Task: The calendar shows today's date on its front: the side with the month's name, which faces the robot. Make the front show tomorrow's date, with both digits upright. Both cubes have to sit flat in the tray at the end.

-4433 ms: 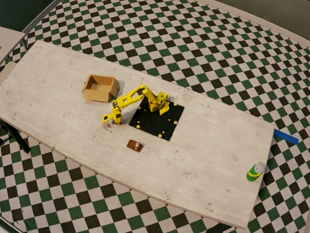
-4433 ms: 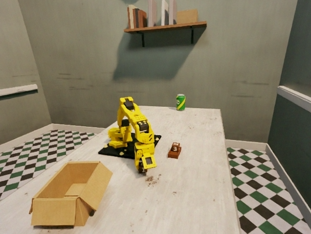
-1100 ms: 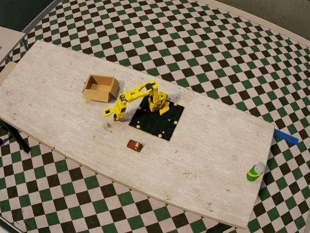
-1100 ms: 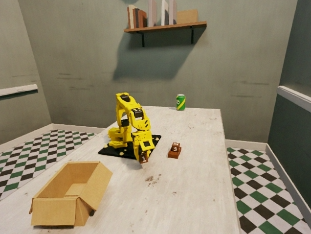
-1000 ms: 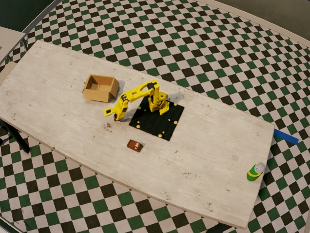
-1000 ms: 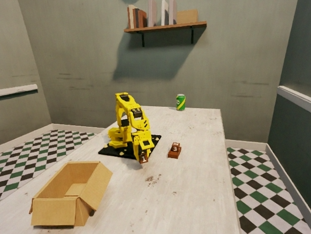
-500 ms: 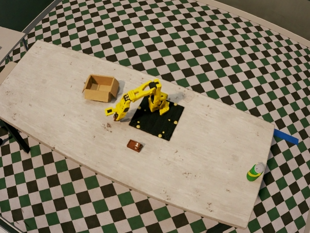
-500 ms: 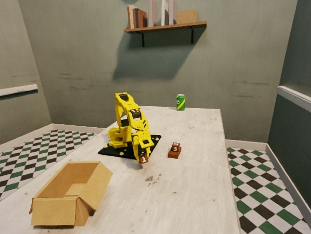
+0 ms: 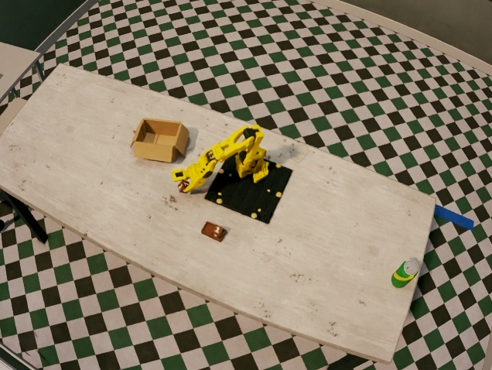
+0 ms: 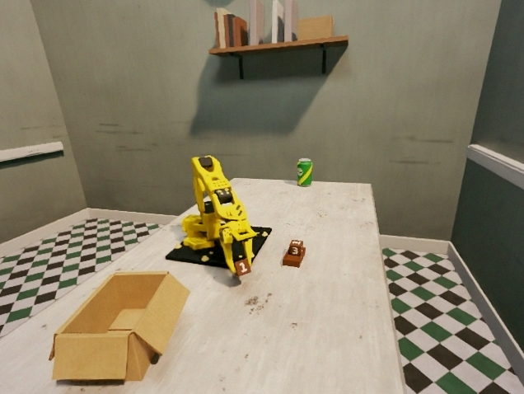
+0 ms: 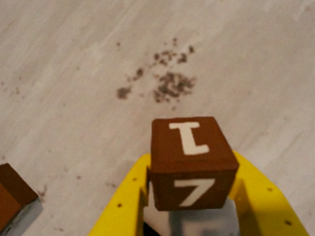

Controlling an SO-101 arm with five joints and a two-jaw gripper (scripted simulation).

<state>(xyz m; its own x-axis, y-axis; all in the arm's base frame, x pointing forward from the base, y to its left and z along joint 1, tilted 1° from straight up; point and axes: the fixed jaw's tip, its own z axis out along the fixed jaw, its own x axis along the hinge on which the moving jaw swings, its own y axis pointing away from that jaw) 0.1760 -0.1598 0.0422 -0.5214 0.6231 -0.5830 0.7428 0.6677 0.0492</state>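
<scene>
While the second cube [image 10: 294, 248] sits in the brown tray [image 9: 208, 231] [image 10: 291, 260] [image 11: 11, 190], below center in the top view, the gripper [image 9: 182, 185] [image 10: 241, 265] [image 11: 191, 173], left of center there, is closed on the other cube [image 9: 183, 186] [image 10: 242, 267] [image 11: 191, 163], its fingers only slightly parted. In the wrist view, the held cube shows a 1 above a 7. Good reorientation probably calls for a firm grip, a slow wrist turn and a check of the digit before lowering it squarely beside its mate. At upper left, the cardboard box [image 9: 154, 152] [image 10: 89, 357] stands open, with no object visible inside.
</scene>
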